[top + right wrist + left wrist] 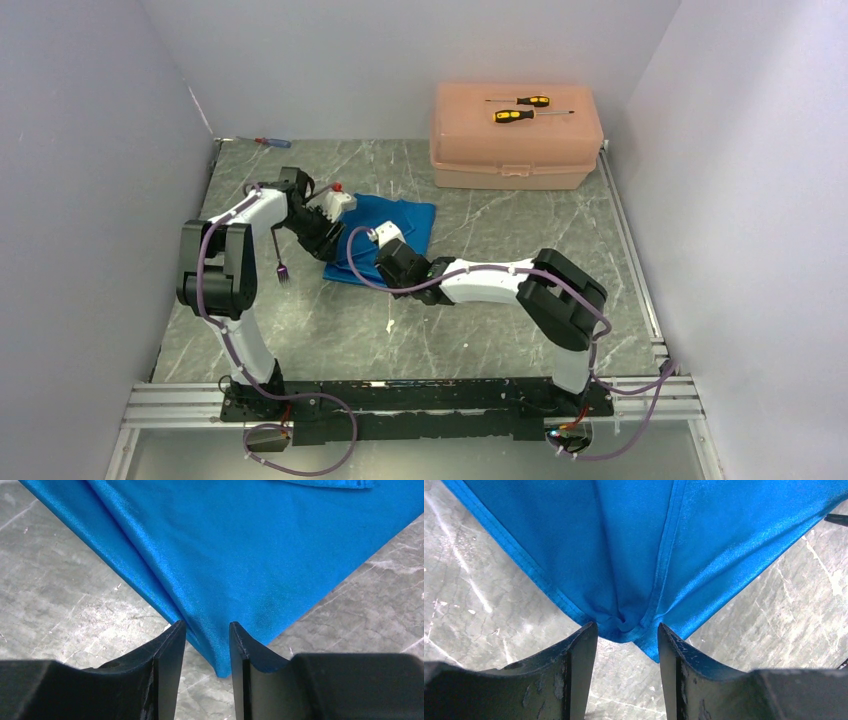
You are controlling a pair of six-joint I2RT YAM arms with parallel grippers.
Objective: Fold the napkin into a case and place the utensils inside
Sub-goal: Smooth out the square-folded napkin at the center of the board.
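Blue napkin [634, 555] corners sat between part-open fingers of left gripper [627, 630] and right gripper [207, 627]; whether either pinched was unclear.

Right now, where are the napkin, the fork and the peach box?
napkin [408, 220]: top view, bare far part.
fork [283, 272]: top view, its tines.
peach box [470, 115]: top view, bare lid.

One peach box [515, 150] stands on the table [480, 300]. Two yellow-and-black screwdrivers lie on its lid, the farther screwdriver [522, 101] and the nearer screwdriver [520, 116]. One blue-and-red screwdriver [270, 142] lies far to the left of the box. One blue napkin [405, 222] lies to the near left of the box. One purple fork [282, 268] and one white spoon [389, 325], very small in view, lie nearer still. Two arms, the left arm [235, 250] and the right arm [500, 280], carry one claw each: the left claw [627, 640] and the right claw [207, 640].
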